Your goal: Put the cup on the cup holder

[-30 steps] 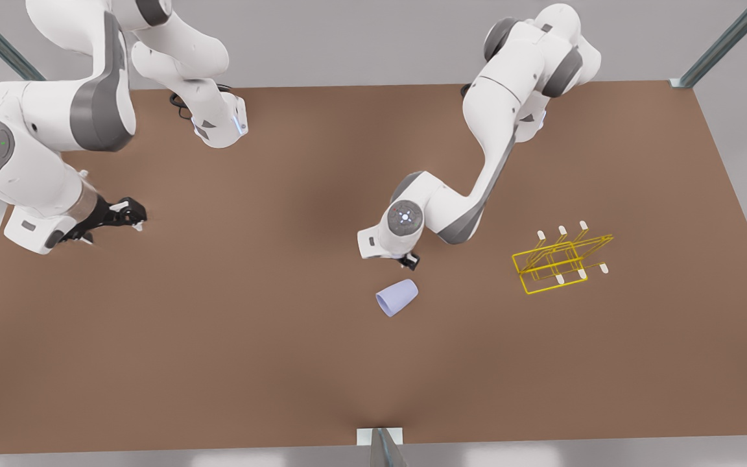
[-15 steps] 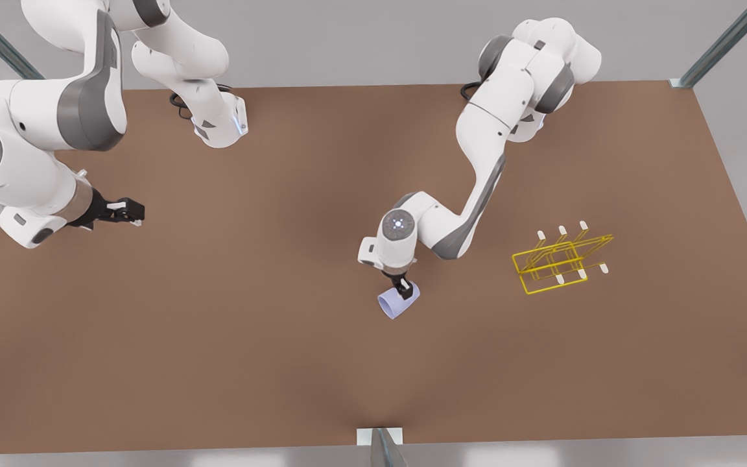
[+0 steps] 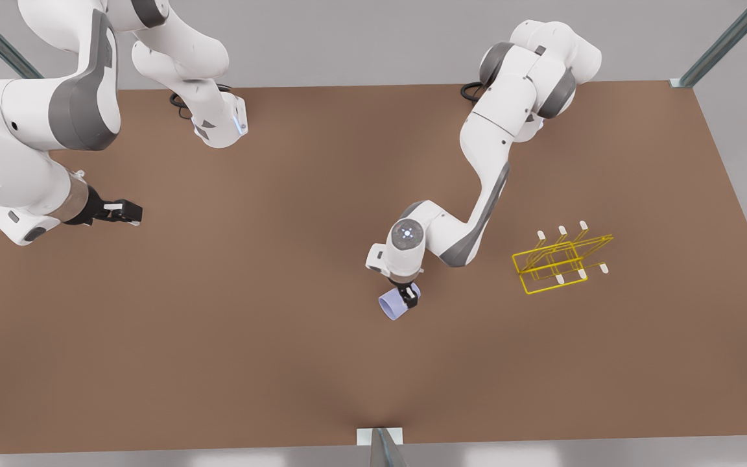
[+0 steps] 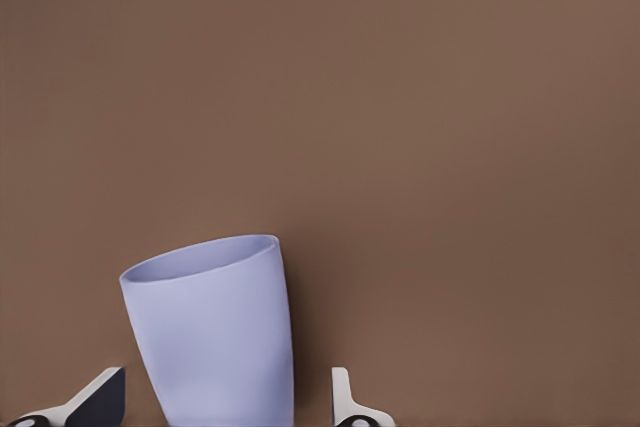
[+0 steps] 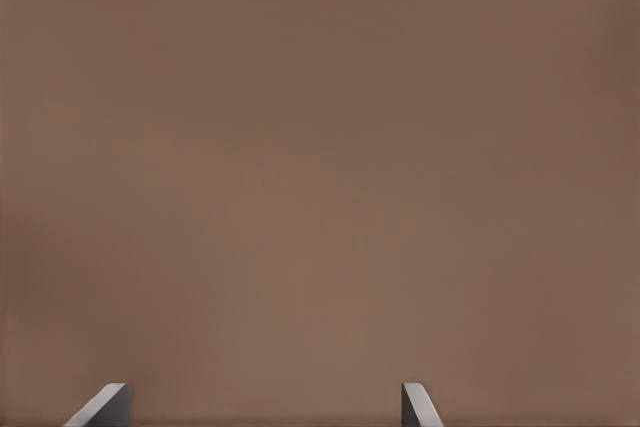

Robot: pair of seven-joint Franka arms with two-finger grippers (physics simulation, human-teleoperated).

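Two fingertips of the left end effector [image 4: 222, 402] sit either side of the cup [image 4: 212, 332], spread with a gap on one side, so I'd judge the grip not yet closed. The cup [image 3: 394, 303] lies tipped on its side on the table [image 3: 283, 337], well apart from the cup holder [image 3: 561, 261], toward the front view's left of it. To do this well, centre the fingers across the cup's body before squeezing, since a smooth taper may slip. The right end effector [image 3: 124, 212] waits spread, far beyond the cup from the holder. Around the brown table stand grey walls and metal struts.
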